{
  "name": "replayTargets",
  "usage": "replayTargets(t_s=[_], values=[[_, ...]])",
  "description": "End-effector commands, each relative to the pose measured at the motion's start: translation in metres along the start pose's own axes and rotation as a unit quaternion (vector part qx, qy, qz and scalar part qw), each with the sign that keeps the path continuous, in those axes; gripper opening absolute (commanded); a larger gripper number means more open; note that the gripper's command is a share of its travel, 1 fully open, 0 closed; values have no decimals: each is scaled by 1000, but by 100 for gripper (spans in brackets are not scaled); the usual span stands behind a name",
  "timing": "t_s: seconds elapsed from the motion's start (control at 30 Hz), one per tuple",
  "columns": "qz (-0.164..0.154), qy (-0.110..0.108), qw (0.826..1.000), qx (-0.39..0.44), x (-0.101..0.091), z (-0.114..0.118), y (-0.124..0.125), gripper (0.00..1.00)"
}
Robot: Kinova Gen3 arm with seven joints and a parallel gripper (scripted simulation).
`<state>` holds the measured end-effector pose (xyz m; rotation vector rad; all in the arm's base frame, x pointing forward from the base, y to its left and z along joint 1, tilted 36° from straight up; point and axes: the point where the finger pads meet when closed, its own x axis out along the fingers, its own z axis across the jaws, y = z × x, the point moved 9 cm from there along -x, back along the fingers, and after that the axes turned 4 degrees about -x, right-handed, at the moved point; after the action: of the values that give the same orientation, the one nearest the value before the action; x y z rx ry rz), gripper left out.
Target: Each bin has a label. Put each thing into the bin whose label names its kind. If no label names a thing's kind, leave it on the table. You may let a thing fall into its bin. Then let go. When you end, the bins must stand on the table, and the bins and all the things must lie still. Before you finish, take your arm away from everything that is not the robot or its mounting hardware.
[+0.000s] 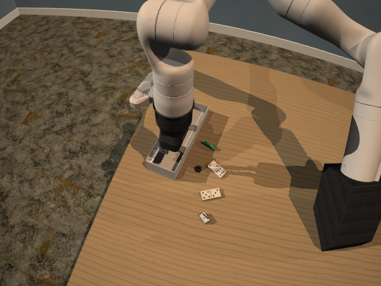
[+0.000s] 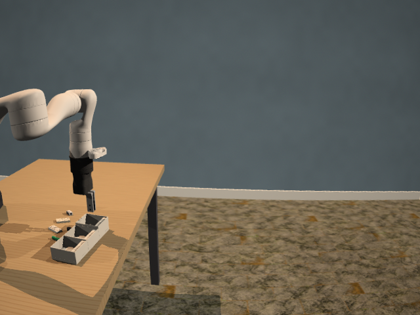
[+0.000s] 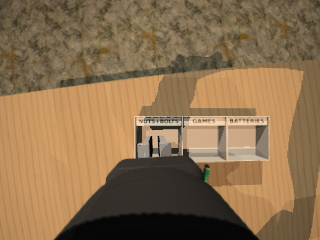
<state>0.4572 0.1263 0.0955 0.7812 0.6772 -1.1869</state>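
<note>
My gripper (image 2: 90,210) (image 3: 155,143) is slightly open, with a narrow gap and nothing visible between its fingers. It is above the NUTS+BOLTS bin (image 3: 158,121). The GAMES bin (image 3: 204,121) and BATTERIES bin (image 3: 246,121) join it in one grey row; no thing shows in the visible parts of their floors. A green battery-like cylinder (image 1: 208,145) (image 2: 55,238) (image 3: 207,173) lies beside the row. A small black nut-like thing (image 1: 197,168) lies near a domino (image 1: 216,168) (image 2: 54,229). Another domino (image 1: 210,194) (image 2: 63,220) and a small pale sharpener-like thing (image 1: 203,217) (image 2: 69,212) lie farther along.
The wooden table (image 1: 147,233) (image 2: 132,179) has an edge close behind the label side of the bins. The black arm base (image 1: 332,209) stands across the table from the bins. The arm hides part of the bin row in the top view.
</note>
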Motion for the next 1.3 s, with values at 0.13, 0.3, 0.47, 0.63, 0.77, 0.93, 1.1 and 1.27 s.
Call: replayTargets(t_s=[0.13, 0.3, 0.47, 0.63, 0.77, 0.93, 1.1, 1.27], values=[[-1, 0, 1000, -1, 11, -1, -1, 31], [-1, 0, 1000, -1, 25, -1, -1, 31], [-1, 0, 1000, -1, 38, -1, -1, 31], [-1, 0, 1000, -1, 46, -1, -1, 31], [-1, 0, 1000, -1, 57, -1, -1, 31], [-1, 0, 1000, -1, 57, -1, -1, 31], [-1, 0, 1000, -1, 57, -1, -1, 31], [-1, 0, 1000, -1, 57, -1, -1, 31]])
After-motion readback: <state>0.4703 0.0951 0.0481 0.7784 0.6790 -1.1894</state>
